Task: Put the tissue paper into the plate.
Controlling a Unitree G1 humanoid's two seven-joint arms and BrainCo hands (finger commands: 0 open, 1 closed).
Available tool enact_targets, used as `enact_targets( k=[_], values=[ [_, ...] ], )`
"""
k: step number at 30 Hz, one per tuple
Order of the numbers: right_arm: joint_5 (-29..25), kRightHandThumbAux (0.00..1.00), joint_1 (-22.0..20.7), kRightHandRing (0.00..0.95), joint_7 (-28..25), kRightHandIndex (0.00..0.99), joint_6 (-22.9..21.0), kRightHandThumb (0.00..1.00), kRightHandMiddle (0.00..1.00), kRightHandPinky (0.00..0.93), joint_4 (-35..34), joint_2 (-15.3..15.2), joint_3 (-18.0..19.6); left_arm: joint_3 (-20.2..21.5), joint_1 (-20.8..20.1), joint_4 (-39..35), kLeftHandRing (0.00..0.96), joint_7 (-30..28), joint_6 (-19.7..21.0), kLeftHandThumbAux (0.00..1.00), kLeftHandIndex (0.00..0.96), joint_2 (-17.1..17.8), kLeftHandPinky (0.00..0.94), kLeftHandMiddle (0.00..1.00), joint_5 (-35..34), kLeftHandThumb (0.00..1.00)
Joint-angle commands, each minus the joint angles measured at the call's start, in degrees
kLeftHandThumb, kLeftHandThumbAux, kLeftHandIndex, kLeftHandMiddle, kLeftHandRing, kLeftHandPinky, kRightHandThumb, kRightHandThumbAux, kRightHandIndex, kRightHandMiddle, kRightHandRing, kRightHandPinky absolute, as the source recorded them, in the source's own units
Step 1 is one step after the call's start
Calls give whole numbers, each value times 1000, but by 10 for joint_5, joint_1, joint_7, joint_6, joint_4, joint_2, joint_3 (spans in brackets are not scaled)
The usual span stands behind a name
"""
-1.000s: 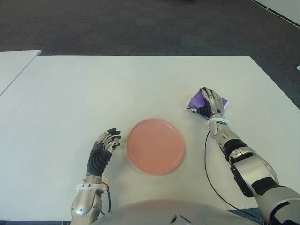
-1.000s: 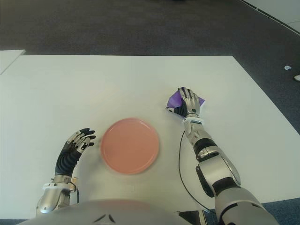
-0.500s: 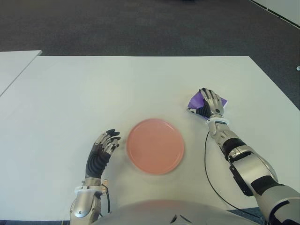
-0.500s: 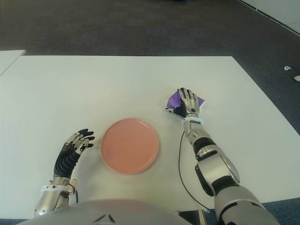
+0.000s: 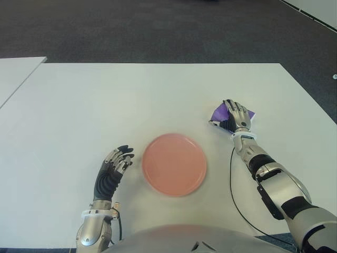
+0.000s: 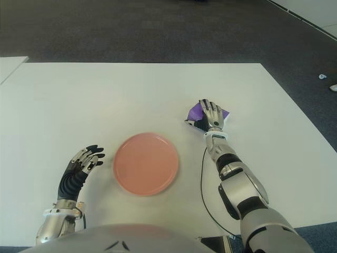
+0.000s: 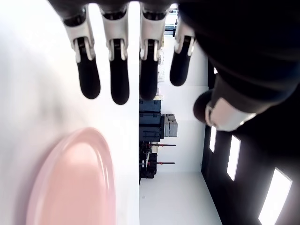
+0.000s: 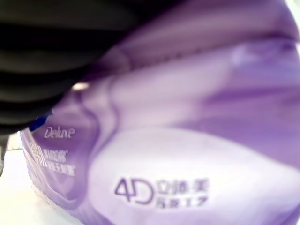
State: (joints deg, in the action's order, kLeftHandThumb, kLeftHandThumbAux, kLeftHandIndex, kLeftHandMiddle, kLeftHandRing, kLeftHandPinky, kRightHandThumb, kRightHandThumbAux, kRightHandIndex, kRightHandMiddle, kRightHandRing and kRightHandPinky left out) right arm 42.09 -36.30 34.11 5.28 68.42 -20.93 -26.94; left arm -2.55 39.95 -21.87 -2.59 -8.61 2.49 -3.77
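Purple tissue pack (image 5: 248, 114) lies on the white table (image 5: 158, 100), approx 2 o'clock from the pink plate (image 5: 174, 164) and well apart from it. The right hand (image 5: 234, 117) sits palm-down on top of it, covering most of the pack; only the left part and right corner show.

Vs. 1 s ago, almost nothing has shifted: pack and plate are in the same spots, the right hand has crept a touch lower over the pack. Left hand (image 5: 114, 167), at 9 o'clock just beside the plate, has drawn back slightly. Reads as the grasp still settling, no lift yet.

Right wrist view is filled w/ purple wrapper pressed close, so the fingers look curled down onto the pack, prob. gripping it, though closure isn't fully visible. Left hand's fingers are extended, relaxed, holding nothing.
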Motion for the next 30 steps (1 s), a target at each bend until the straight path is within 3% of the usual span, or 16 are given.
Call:
enact_targets(
  k=[1,8,10,14,15,18,22,30],
  values=[
    [5,359,95,159,-115,58,-6,422,175,196,57,61,-39,4,5,-4,321,-13,5,575,265,9,355,298,-4,271],
    [7,357,94,218,-134,73,-5,411,228,258,56,59,-48,4,7,-12,322,-17,17,578,263,12,354,303,-14,279],
    [6,378,94,373,-140,164,-5,450,394,394,55,58,-50,4,7,-14,325,-17,18,577,259,13,356,307,-14,280],
    [9,429,93,511,-143,312,-16,525,539,552,53,58,-55,4,9,-18,326,-17,21,577,256,14,359,308,-15,284],
    [11,527,92,547,-142,354,-21,592,576,593,53,59,-57,4,9,-19,327,-16,21,579,258,15,360,307,-15,288],
    [14,644,88,598,-140,406,-34,677,628,644,55,61,-61,5,10,-22,328,-16,24,583,260,16,361,307,-16,294],
    [13,662,85,639,-133,424,-54,817,549,673,71,79,-60,7,11,-29,327,-17,31,593,265,18,360,305,-19,302],
    [-9,672,86,703,-124,438,-59,852,484,659,75,88,-43,7,18,-54,323,-9,60,619,276,18,353,303,-20,325]
  ],
)
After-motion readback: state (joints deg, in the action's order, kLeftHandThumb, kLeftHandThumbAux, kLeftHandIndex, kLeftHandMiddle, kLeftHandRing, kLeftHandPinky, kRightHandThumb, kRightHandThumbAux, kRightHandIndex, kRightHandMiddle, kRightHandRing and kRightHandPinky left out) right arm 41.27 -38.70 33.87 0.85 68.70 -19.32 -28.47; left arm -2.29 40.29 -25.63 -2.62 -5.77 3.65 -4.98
